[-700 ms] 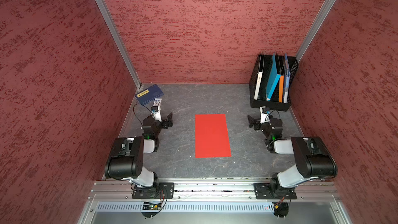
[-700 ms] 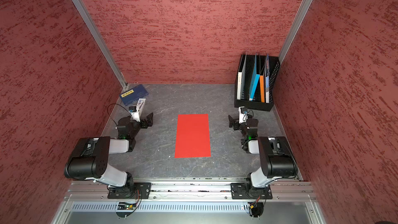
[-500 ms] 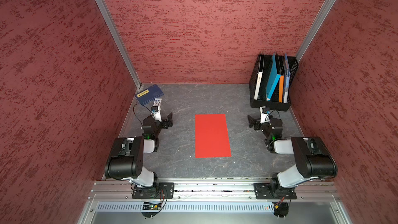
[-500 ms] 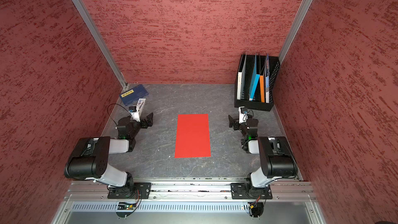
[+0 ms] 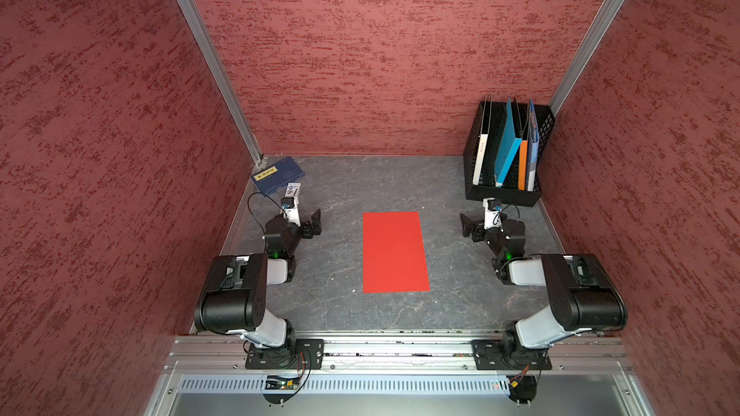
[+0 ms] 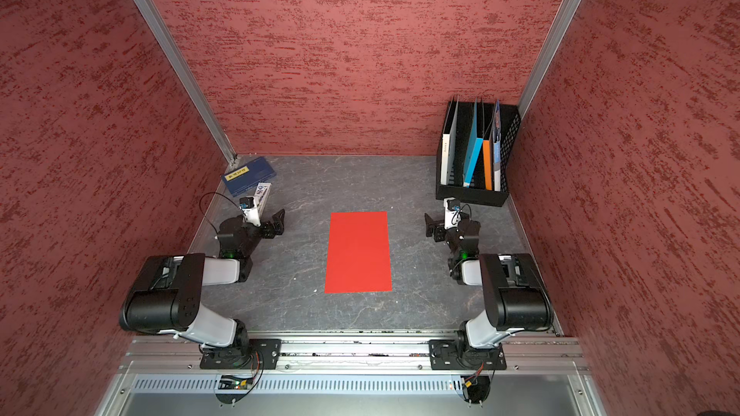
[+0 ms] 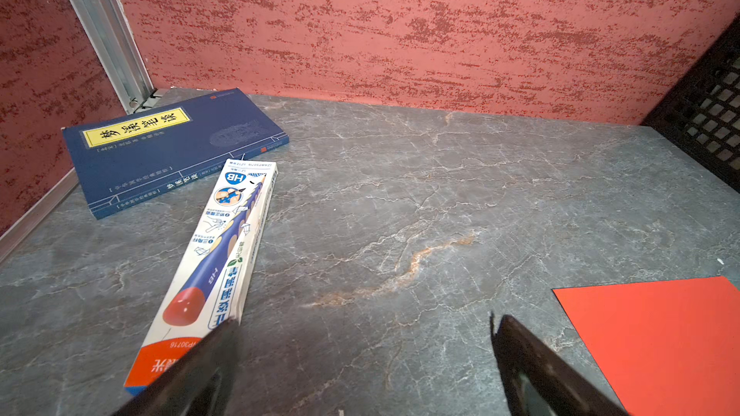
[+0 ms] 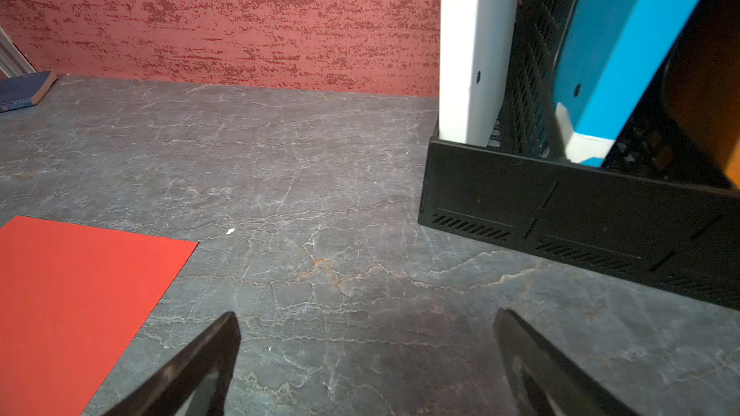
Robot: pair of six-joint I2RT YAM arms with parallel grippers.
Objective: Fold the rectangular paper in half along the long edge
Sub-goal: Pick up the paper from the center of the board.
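Looking down in both top views, you have the rectangular paper point(image 5: 394, 252) point(image 6: 357, 252) lying flat and unfolded at the centre of the frame on the grey counter point(image 5: 360, 182), its long edges running up and down the picture. Your left fingers point(image 5: 316, 218) sit left of centre, near the sheet's upper left corner but clear of it. The left wrist view shows those fingers point(image 7: 528, 366) spread wide apart, gripping nothing, with bare counter between them. One tip overlaps the end of the pencil box point(image 7: 216, 258) there; whether it touches, you cannot tell. Just beyond the box, the dark blue book point(image 5: 277, 175) lies in the upper left corner of the counter.

Over on the right of the frame, your right fingers point(image 5: 466, 226) rest near the sheet's upper right corner, again not touching it. The right wrist view has them point(image 8: 200, 366) equally wide apart and empty. The black file rack point(image 5: 504, 194) stands just above them, at the upper right of the counter, holding upright white, blue and orange folders.
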